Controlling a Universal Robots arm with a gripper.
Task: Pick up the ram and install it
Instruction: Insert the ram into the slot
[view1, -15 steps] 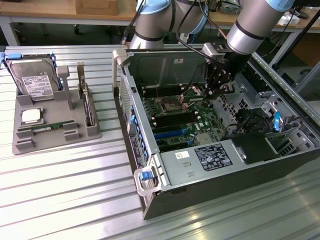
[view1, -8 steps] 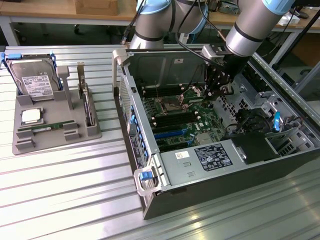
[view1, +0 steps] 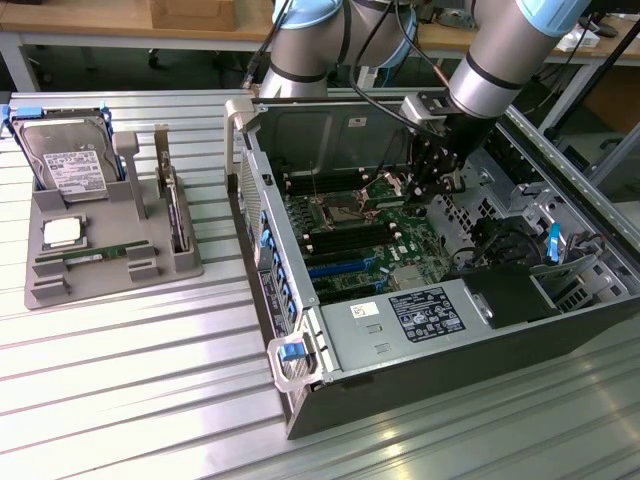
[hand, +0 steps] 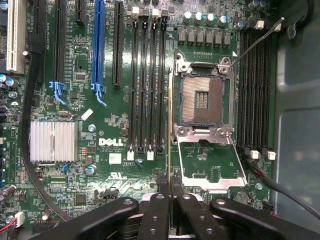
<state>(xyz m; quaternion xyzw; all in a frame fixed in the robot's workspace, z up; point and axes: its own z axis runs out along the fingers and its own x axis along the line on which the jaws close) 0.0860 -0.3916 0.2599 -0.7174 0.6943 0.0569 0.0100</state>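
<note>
Gripper (view1: 432, 190) over the board (hand: 125, 130), fingers (hand: 162, 186) clamped on the ram (hand: 170, 197) edge-on
Ram hung above the slots (hand: 147, 90) beside the open socket (hand: 202, 102); a small skew could have jammed it on a latch or bent socket pins

Your open case (view1: 330, 390) lies on the table (view1: 120, 400), at the exterior view's right; the tray (view1: 100, 262) sits at its left. In the tray: drive (view1: 68, 160) at the back, processor (view1: 62, 232) before it, ram (view1: 98, 254) nearest you. Inside the case, the gripper (view1: 432, 185) hangs over the motherboard (view1: 355, 250), to the right of the socket (hand: 204, 101), memory slots (hand: 147, 85) beside it.
</note>
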